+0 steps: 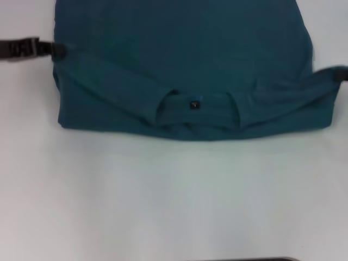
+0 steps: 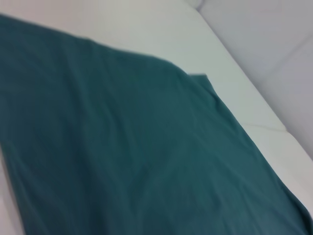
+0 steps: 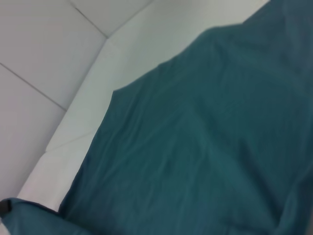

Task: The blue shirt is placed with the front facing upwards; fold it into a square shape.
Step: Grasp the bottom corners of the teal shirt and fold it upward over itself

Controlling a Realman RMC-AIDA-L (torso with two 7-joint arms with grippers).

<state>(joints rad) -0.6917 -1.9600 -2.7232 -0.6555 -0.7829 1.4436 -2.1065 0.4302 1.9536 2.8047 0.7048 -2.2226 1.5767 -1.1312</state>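
The blue shirt (image 1: 185,49) lies on the white table (image 1: 174,196), its top part folded over so the round collar and small black neck tag (image 1: 194,104) face up near the front edge of the cloth. My left gripper (image 1: 58,50) sits at the shirt's left edge, shut on the fabric. On the opposite side my right gripper (image 1: 341,74) is shut on the shirt's right edge, and the cloth is drawn up to a point there. The left wrist view shows smooth shirt cloth (image 2: 122,147). The right wrist view shows the shirt (image 3: 205,147) too. No lettering can be read.
White tabletop stretches in front of the shirt toward me. A thin dark strip (image 1: 244,259) shows at the very bottom of the head view. The wrist views show the table's far edge (image 2: 254,112) and pale floor tiles (image 3: 39,49) beyond it.
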